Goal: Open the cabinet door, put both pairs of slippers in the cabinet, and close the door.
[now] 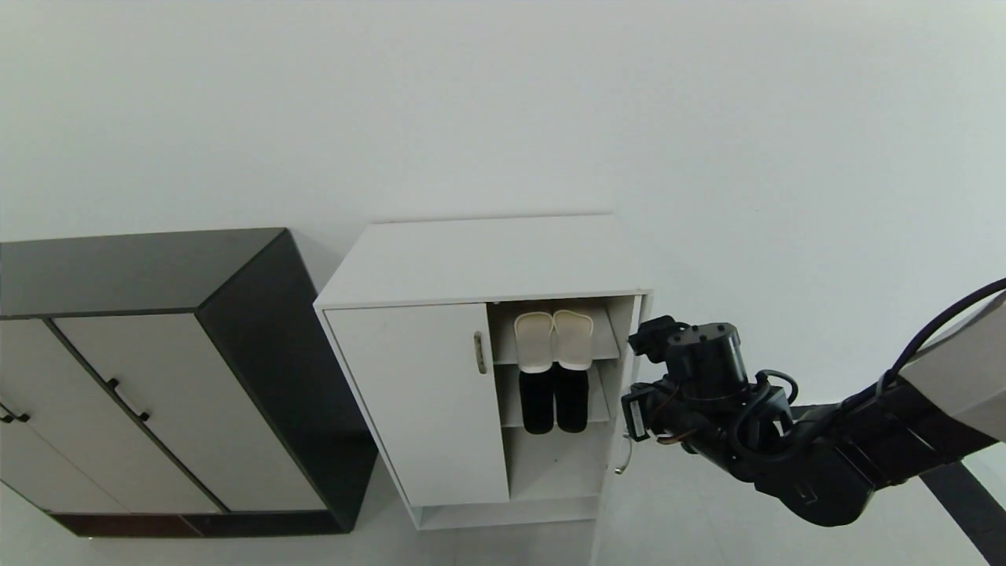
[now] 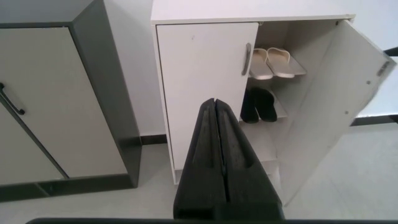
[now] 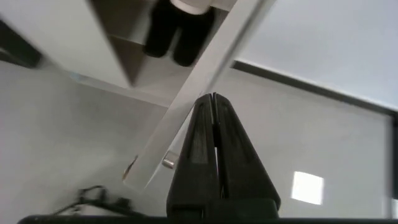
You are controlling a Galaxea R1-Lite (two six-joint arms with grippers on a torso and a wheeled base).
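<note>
My left jaws and right jaws are both pressed together, the right jaws beside the open right door [image 2: 339,106] of the white two-door cabinet [image 1: 471,259]; inside, white flat slippers [image 1: 553,339] sit shelved above black slippers [image 1: 554,401].

The white wooden two-door cabinet [image 1: 471,259] is standing against the wall, just right of the black-framed cabinet with pale doors [image 1: 141,377]. Its right-hand door [image 2: 336,106] is hanging open. The pair of cream rubber slippers [image 1: 553,339] is lying on the top shelf, with the pair of black slippers [image 1: 554,401] lying directly beneath on the next shelf. The black right gripper [image 3: 213,99] is sitting just right of the open door.
</note>
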